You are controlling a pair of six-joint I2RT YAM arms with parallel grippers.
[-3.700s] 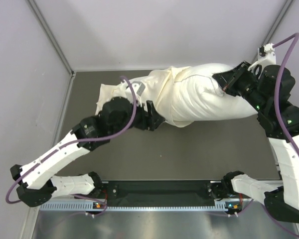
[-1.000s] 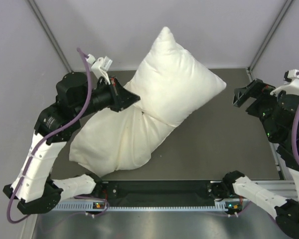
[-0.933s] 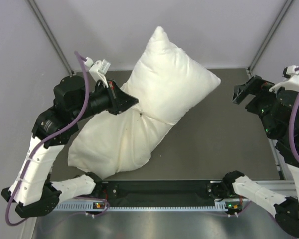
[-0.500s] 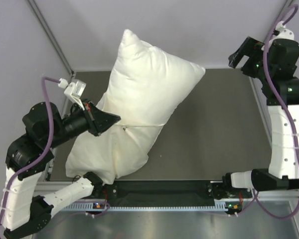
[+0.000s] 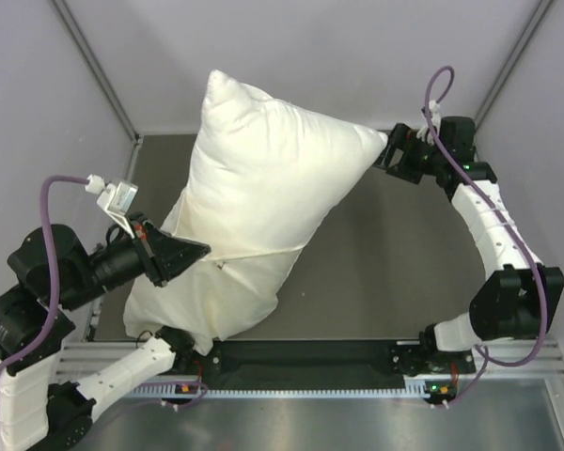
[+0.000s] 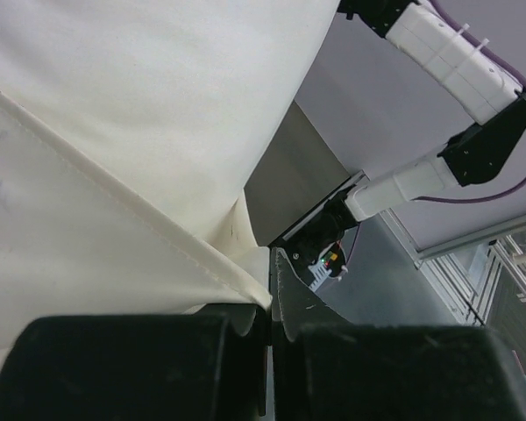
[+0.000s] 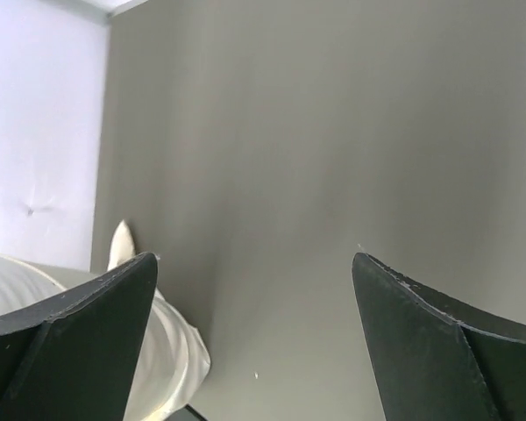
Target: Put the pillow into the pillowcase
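The pillow (image 5: 277, 160) hangs tilted above the table, its plump white upper half bare. Its lower half sits inside the cream pillowcase (image 5: 216, 296), whose hem crosses the bundle at mid-height. My left gripper (image 5: 197, 252) is shut on that hem at the bundle's left side. In the left wrist view the stitched pillowcase (image 6: 88, 254) edge is pinched in the left gripper (image 6: 272, 267), with the pillow (image 6: 184, 96) above it. My right gripper (image 5: 387, 158) stands open just beside the pillow's right corner. The right gripper (image 7: 254, 298) holds nothing, and the pillow (image 7: 171, 351) corner shows by its left finger.
The dark grey table mat (image 5: 395, 272) lies under the bundle. Pale walls and metal corner posts (image 5: 94, 70) close in the back and sides. A black rail (image 5: 301, 357) with the arm bases runs along the near edge.
The left arm has drawn back to the lower left, hoisting the bundle more upright. The right arm has swung in from the far right to the pillow's right corner, now open.
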